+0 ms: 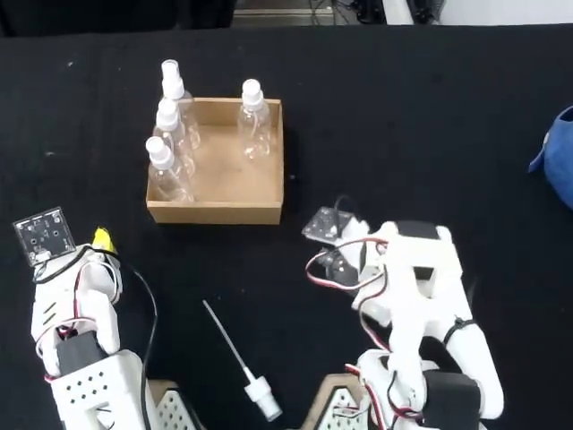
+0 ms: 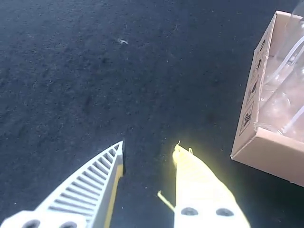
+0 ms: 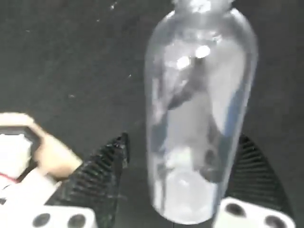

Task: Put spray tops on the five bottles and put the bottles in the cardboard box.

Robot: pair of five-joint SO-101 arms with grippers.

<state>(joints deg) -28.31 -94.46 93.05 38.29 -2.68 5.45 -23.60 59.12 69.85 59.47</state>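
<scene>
A cardboard box (image 1: 219, 210) stands left of centre with several clear bottles (image 1: 170, 148) upright in it, each with a white spray top. One loose spray top (image 1: 260, 394) lies near the front edge, its thin tube pointing towards the box. A clear bottle (image 3: 199, 109) without a top sits between my right gripper's (image 3: 185, 140) dark fingers; one finger (image 3: 107, 161) stands apart from it, so the gripper is open. In the high view the right arm (image 1: 412, 269) partly hides that bottle. My left gripper (image 2: 149, 147) is open over bare cloth at the front left (image 1: 100, 240), near the box corner (image 2: 266, 142).
Black cloth covers the table. A blue object (image 1: 560, 166) pokes in at the right edge. Both arm bases stand at the front edge, on either side of the loose spray top.
</scene>
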